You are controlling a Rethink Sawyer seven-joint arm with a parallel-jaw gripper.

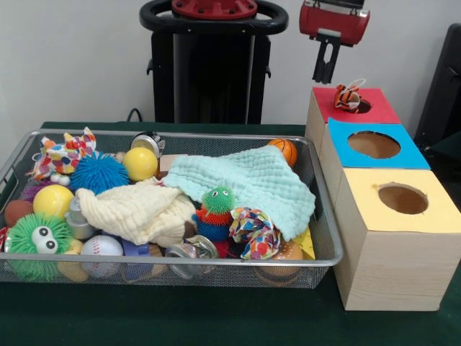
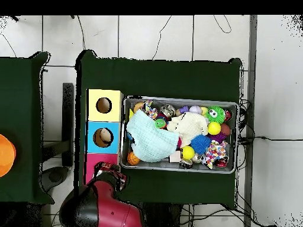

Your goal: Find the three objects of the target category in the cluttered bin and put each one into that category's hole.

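Wire bin (image 1: 328,245) sits on the dark green table (image 1: 216,317), long side toward the front camera. Row of three wooden boxes just beside the bin's end: red box (image 1: 374,108), blue box (image 1: 407,155), yellow box (image 1: 439,213), each with one round hole on top. Open table strip in front of the bin and behind it; overhead view shows bare cloth on all sides of the bin except where the boxes touch.

Gripper (image 1: 325,61) hangs above the red box, well clear of the bin, fingers pointing down and close together with nothing between them. In the overhead view the arm covers most of the red box.

A small orange-and-black striped tiger toy (image 1: 348,98) sits on the red box, at the hole's edge, partly in it.

Bin is packed. Two cloths on top: mint cloth (image 1: 252,180) across the right half, cream cloth (image 1: 137,210) in the middle.

- Two yellow balls (image 1: 140,163), (image 1: 52,200)
- One spiky blue ball (image 1: 99,173)
- One fuzzy green ball with eyes (image 1: 36,241)
- One small green spiky creature with eyes (image 1: 217,200) on a striped stack
- One baseball (image 1: 101,247)
- One mini basketball (image 1: 286,149) at the far right corner
- Two patterned fabric toys (image 1: 65,155), (image 1: 253,231)

Things under the cloths can't be made out.
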